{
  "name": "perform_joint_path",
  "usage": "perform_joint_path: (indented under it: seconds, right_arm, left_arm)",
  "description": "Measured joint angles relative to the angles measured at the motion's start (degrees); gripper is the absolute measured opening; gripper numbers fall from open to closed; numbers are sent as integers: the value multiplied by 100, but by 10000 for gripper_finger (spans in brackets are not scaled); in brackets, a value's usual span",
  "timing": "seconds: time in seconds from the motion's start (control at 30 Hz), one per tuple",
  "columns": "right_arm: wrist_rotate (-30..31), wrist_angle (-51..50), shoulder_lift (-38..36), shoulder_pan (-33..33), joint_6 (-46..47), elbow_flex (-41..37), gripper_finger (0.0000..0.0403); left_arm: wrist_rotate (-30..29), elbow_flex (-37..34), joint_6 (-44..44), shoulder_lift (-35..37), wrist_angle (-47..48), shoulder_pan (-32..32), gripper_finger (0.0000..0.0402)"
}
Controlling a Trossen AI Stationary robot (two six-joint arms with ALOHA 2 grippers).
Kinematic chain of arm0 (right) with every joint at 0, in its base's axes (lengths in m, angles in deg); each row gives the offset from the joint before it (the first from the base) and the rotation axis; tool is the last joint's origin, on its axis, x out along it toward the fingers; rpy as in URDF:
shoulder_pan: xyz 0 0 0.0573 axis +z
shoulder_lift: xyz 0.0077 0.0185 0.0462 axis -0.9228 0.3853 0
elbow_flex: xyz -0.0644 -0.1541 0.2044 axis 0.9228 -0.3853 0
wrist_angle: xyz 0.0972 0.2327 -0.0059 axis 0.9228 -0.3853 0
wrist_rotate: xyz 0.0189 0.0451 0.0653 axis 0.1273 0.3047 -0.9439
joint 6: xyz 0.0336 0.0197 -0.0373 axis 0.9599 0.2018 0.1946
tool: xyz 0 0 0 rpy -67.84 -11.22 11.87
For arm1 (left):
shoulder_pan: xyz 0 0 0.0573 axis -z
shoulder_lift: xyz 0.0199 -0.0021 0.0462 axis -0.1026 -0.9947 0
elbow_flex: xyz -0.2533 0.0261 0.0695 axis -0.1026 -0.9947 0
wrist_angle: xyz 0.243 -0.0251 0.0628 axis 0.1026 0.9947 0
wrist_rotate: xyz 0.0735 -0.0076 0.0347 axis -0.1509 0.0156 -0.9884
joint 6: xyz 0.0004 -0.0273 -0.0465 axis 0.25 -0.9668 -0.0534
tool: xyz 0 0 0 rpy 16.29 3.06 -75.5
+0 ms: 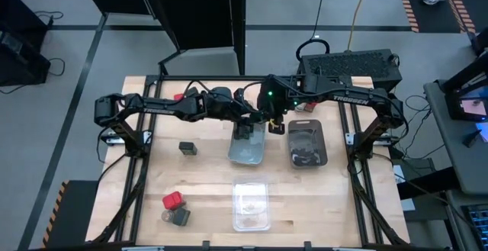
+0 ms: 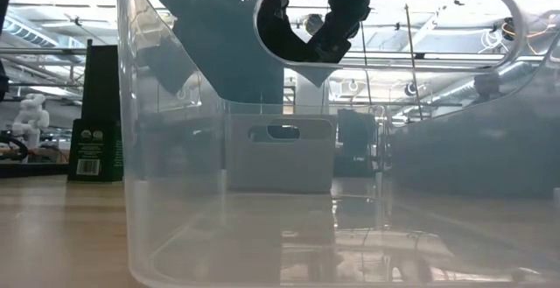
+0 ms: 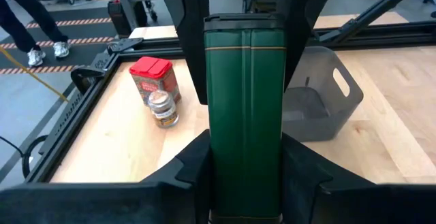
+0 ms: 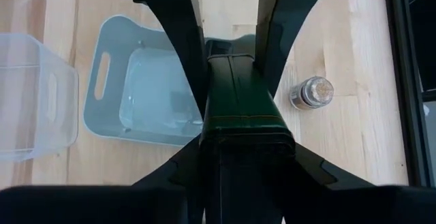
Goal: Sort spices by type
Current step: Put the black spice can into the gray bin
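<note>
Currently the working item is a dark green tin (image 3: 245,81), a tall rectangular container with flat sides and a lidded end. It hangs in the air directly above the grey tray (image 1: 248,150), clear of the tray floor.

Left of the grey tray, a black block (image 1: 187,149) stands alone on the table. Farther left and toward the front edge, a red block (image 1: 174,200) stands just beside a round jar (image 1: 181,217).

Handling, as judged:
- The tin looks rigid and light.
- Its painted faces are smooth and likely slippery.
- Take hold across the two broad flat sides, near one end, so the other end stays free.

Arm pose:
- The left arm reaches in level from the left of the grey tray. The left gripper (image 3: 245,163) is closed narrow on one end of the tin, with fingers pressed to opposite sides.
- The right arm reaches in from the right of the grey tray, wrist facing the left arm. The right gripper (image 4: 245,142) clamps the tin's opposite end in the same manner.

Right of the grey tray lies the dark tray (image 1: 306,146). In front of the grey tray lies the clear tray (image 1: 252,204).
</note>
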State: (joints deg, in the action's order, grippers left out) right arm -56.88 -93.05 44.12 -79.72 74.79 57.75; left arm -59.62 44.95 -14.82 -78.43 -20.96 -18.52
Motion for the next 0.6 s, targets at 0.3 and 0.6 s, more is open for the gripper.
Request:
perform_joint_path:
  seconds: [0.3, 0.6]
  right_arm:
    - [93, -425, -262, -78, -322, 2, 151]
    - [119, -347, -1203, -299, -158, -487, 144]
  left_arm:
    - [131, -2, 28, 70, 165, -226, 120]
    - [195, -428, -33, 941, 826, -264, 120]
